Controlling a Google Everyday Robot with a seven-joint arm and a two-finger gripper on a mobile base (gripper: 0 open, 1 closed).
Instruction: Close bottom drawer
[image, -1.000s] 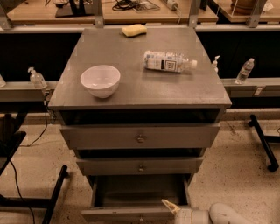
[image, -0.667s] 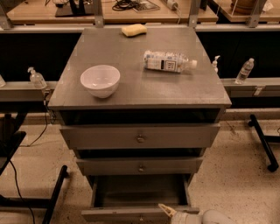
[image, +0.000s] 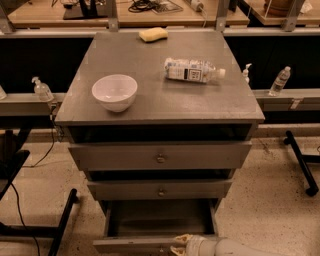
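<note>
The grey cabinet (image: 160, 100) has three drawers. The bottom drawer (image: 132, 244) is pulled far out, its open inside (image: 160, 217) dark and its slim front at the frame's lower edge. My gripper (image: 181, 245) is at the bottom of the view, its pale fingertips lying against the top edge of that drawer front, right of its middle. The white arm (image: 235, 247) runs off to the lower right. The middle drawer (image: 160, 190) and top drawer (image: 160, 156) each stand slightly out, with round knobs.
On the cabinet top are a white bowl (image: 114, 91), a plastic bottle lying on its side (image: 192, 70) and a yellow sponge (image: 153, 34). Black stand legs are on the floor at left (image: 62, 225) and right (image: 300, 162). Small bottles stand on rails behind.
My gripper has moved left along the bottom drawer's front edge, from the right side toward the middle. The drawer has not visibly moved.
</note>
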